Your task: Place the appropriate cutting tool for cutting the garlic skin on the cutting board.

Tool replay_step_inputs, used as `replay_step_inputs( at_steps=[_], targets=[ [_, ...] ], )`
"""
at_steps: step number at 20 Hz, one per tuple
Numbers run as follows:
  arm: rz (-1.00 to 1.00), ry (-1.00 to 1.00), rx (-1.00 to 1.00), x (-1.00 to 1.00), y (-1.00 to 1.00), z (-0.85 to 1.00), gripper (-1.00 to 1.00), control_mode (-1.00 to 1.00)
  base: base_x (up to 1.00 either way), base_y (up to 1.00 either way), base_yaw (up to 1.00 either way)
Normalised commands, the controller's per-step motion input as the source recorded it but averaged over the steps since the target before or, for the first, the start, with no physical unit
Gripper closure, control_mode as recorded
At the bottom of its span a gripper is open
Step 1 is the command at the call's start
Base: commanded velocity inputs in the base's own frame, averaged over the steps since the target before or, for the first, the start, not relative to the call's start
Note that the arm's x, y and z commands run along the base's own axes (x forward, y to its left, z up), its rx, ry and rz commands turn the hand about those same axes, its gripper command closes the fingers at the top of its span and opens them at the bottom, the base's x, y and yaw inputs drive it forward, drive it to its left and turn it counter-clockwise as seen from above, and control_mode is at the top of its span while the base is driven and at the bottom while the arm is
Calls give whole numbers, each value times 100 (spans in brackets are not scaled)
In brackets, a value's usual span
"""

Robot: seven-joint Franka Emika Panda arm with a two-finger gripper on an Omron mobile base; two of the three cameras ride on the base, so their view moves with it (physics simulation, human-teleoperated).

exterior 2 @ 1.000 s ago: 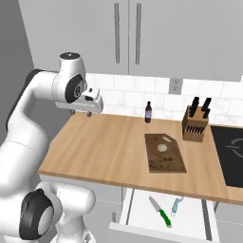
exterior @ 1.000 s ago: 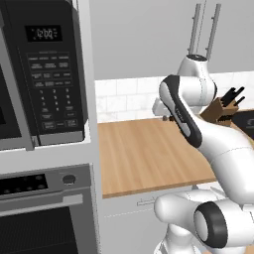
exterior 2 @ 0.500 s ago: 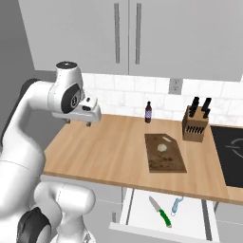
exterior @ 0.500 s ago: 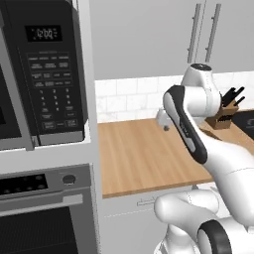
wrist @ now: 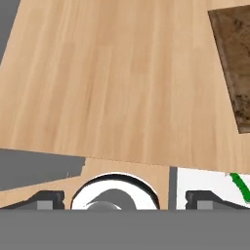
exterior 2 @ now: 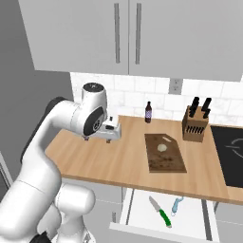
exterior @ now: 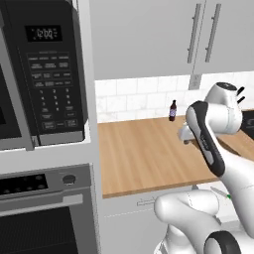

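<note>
The cutting tool (exterior 2: 160, 212), a slim knife with a green handle, lies in the open white drawer (exterior 2: 138, 209) below the counter front. In the hand view its green handle (wrist: 239, 185) shows at the lower right. The dark brown cutting board (exterior 2: 163, 153) lies on the counter with the pale garlic (exterior 2: 162, 147) on its far half; a corner of the board (wrist: 234, 58) shows in the hand view. My gripper (exterior 2: 112, 135) hovers over the counter left of the board, pointing down. Its fingertips (wrist: 49, 199) stand wide apart, open and empty.
A blue-handled tool (exterior 2: 176, 205) lies beside the knife in the drawer. A knife block (exterior 2: 193, 126) and a dark bottle (exterior 2: 148, 112) stand at the back wall; a black cooktop (exterior 2: 230, 147) lies to the right. A microwave (exterior: 44, 74) and an oven stand at the left.
My arm has swung the hand lower and to the right over the counter, nearer the board. The board, garlic and drawer contents have not moved.
</note>
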Motion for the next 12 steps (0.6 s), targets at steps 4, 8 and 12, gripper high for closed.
replay_step_inputs(
  at_steps=[4,8,12],
  targets=[
    [13,0,2,-3,-100,-52,-100,-100,0,0,0],
    [11,0,1,-9,-100,-49,-100,-100,0,0,0],
    [8,2,-1,-13,-98,-38,-100,-100,0,0,0]
  ],
)
